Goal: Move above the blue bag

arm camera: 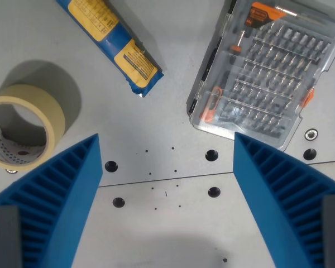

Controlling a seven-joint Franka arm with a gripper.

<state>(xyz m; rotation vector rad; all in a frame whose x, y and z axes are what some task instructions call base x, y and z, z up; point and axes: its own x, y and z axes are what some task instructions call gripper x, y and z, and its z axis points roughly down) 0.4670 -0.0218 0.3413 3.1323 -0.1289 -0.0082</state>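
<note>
Overhead, blue bag [113, 43] — yellow labels, lying diagonally, crimped end.

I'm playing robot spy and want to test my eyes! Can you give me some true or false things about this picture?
1. The blue bag lies at the top of the wrist view, left of the clear case. True.
2. The pincer is squeezing the blue bag. False: its blue fingers are spread wide with only bare table between them.
3. The roll of tape sits at the wrist view's left. True.
4. The clear bit case is open with bits spilled out. False: the bits sit in neat rows inside it.
5. The blue bag has yellow labels. True.
6. The tape roll is lying on the blue bag. False: they lie apart.
</note>
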